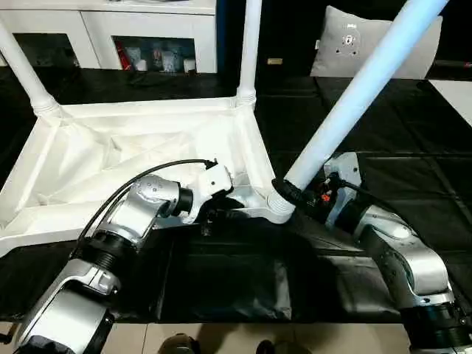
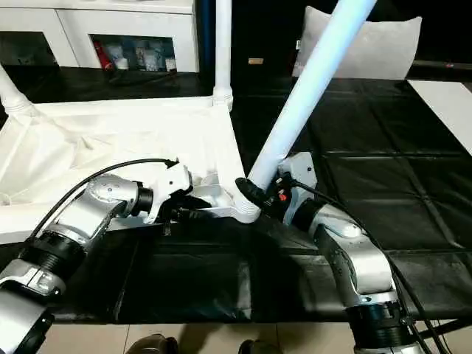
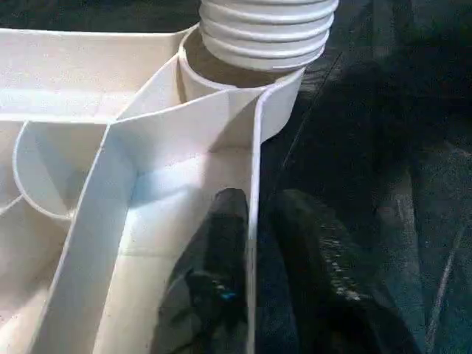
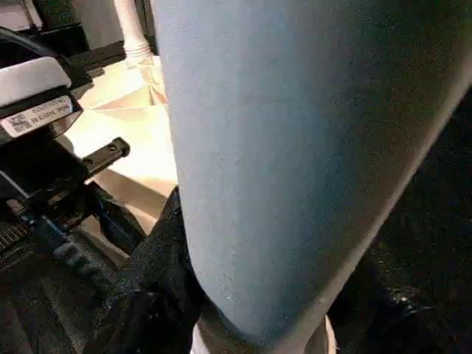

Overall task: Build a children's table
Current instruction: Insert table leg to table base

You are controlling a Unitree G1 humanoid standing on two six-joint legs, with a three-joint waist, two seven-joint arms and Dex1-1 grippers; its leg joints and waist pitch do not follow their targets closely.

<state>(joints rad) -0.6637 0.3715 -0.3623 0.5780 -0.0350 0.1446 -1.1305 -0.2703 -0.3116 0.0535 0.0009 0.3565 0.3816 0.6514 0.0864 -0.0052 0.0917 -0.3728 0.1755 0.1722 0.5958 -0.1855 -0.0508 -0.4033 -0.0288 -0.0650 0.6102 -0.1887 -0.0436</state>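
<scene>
Head view: table top [image 1: 140, 158] lies underside-up on the black work table [image 1: 413, 133]; right gripper [image 1: 295, 198] is clamped on the tilted leg [image 1: 354, 103] at its near-right corner socket [image 1: 276, 210] — likely cross-threads. Left wrist: left gripper [image 3: 254, 243] pinches the top's edge wall [image 3: 256, 184]; thin rim could slip. Right wrist: label [image 4: 40, 116] unreadable.

The upturned table top [image 1: 133, 147] is plain white, its ribbed underside crossed by raised white ribs, and the legs are white too, the slanting leg [image 1: 354, 103] at upper right of the frame showing a pale bluish tint. The surface [image 1: 413, 133] under it is black with a grid of creases. Both forearms are silver with black joints, the left gripper [image 3: 254, 221] has black fingers, and the cabinet [image 1: 96, 29] at upper left is white.
</scene>
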